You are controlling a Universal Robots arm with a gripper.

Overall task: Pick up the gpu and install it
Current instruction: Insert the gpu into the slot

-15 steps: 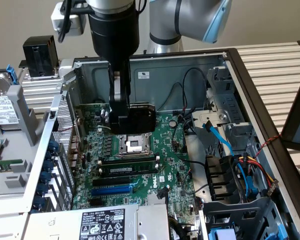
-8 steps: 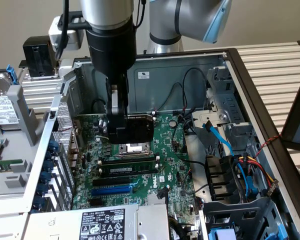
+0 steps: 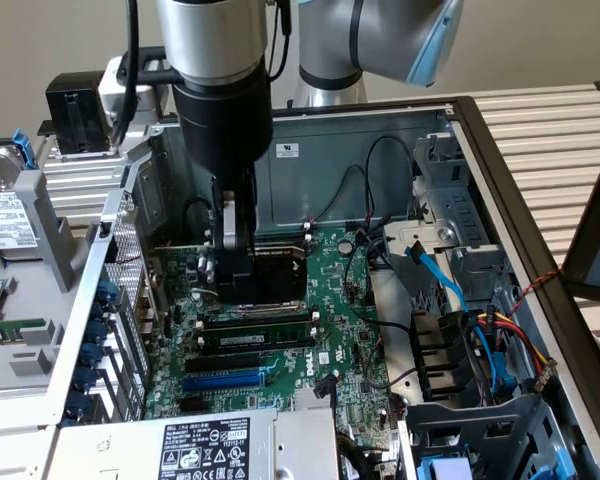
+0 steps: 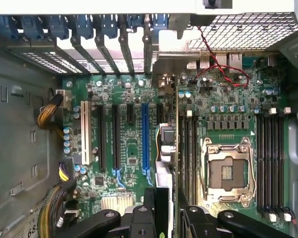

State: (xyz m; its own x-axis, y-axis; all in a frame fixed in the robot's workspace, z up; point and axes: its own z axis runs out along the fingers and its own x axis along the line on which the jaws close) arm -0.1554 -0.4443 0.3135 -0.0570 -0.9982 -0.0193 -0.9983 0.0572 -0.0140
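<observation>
The gpu (image 3: 275, 275) hangs under my gripper (image 3: 242, 285) inside the open computer case, its black shroud facing the exterior camera. My gripper is shut on it. In the wrist view the gpu (image 4: 165, 144) is seen edge-on between my two fingers (image 4: 150, 201), with its silver bracket pointing toward the case's rear slot openings. It sits just above the green motherboard (image 3: 330, 330), over the strip between the blue expansion slot (image 4: 145, 134) and the memory slots (image 4: 188, 148). Whether its edge touches a slot I cannot tell.
The CPU socket (image 4: 228, 171) lies beside the memory slots. Blue slot latches (image 4: 64, 27) line the rear wall. A power supply (image 3: 210, 445) sits at the front, and a drive cage (image 3: 450, 250) with bundled cables (image 3: 480, 330) at the exterior view's right.
</observation>
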